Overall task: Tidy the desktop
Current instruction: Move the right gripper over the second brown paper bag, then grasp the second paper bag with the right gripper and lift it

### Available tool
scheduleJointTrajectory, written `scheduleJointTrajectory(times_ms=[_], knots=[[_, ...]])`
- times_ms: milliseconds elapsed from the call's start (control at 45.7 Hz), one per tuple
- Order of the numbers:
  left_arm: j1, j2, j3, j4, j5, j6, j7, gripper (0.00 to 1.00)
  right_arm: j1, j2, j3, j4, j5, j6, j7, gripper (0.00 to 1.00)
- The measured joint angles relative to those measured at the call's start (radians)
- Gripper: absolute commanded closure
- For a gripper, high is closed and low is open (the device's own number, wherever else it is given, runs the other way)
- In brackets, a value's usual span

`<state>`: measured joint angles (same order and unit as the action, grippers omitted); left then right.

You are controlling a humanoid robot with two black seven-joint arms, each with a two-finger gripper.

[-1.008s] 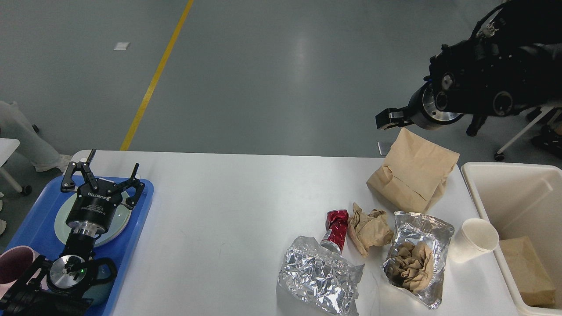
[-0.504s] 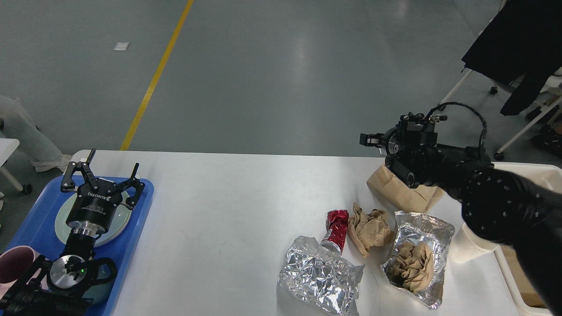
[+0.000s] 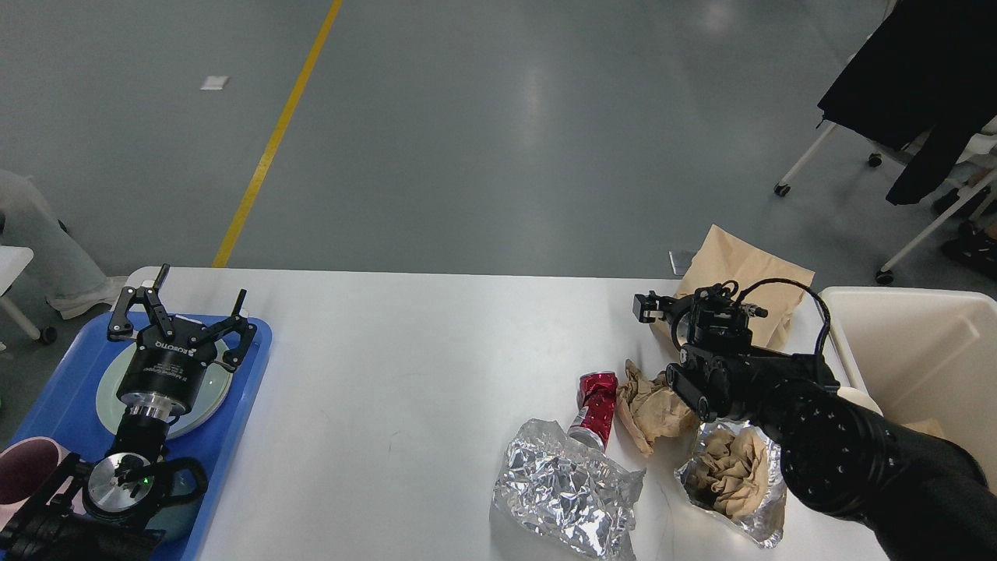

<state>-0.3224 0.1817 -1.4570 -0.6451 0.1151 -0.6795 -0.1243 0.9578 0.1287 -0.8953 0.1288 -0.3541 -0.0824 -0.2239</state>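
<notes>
The white desktop (image 3: 405, 374) carries litter at its right end: an upright brown paper bag (image 3: 740, 269), a crushed red can (image 3: 596, 401), a crumpled brown paper (image 3: 646, 405), a crumpled foil sheet (image 3: 565, 491), and a foil wrap (image 3: 759, 518) holding brown paper (image 3: 724, 467). My right gripper (image 3: 648, 307) hangs low in front of the bag's left side, above the crumpled paper. Its fingers are too small and dark to tell apart. My left gripper (image 3: 185, 310) is open and empty over the blue tray.
A blue tray (image 3: 70, 389) at the left holds a pale plate (image 3: 109, 393), a pink cup (image 3: 19, 471) and a dark mug (image 3: 183, 514). A cream bin (image 3: 919, 343) stands at the table's right edge. Office chairs stand beyond at the far right.
My right arm has swung down from high at the back right to low over the table, in front of the paper bag. It now covers the white paper cup. The left arm has not moved.
</notes>
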Motion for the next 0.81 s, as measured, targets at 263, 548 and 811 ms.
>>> scheduleJointTrajectory(times_ms=[263, 548, 811], knots=[[0.0, 0.0, 0.0, 0.001, 0.0, 0.0, 0.0, 0.04, -0.048, -0.003, -0.003, -0.001, -0.002, -0.017, 0.0, 0.15], [0.0, 0.0, 0.0, 0.001, 0.0, 0.0, 0.0, 0.04, -0.06, -0.021, -0.008, -0.012, -0.009, -0.036, 0.0, 0.2], [0.0, 0.0, 0.0, 0.001, 0.0, 0.0, 0.0, 0.04, -0.078, -0.019, -0.003, -0.008, -0.033, -0.036, 0.0, 0.25]])
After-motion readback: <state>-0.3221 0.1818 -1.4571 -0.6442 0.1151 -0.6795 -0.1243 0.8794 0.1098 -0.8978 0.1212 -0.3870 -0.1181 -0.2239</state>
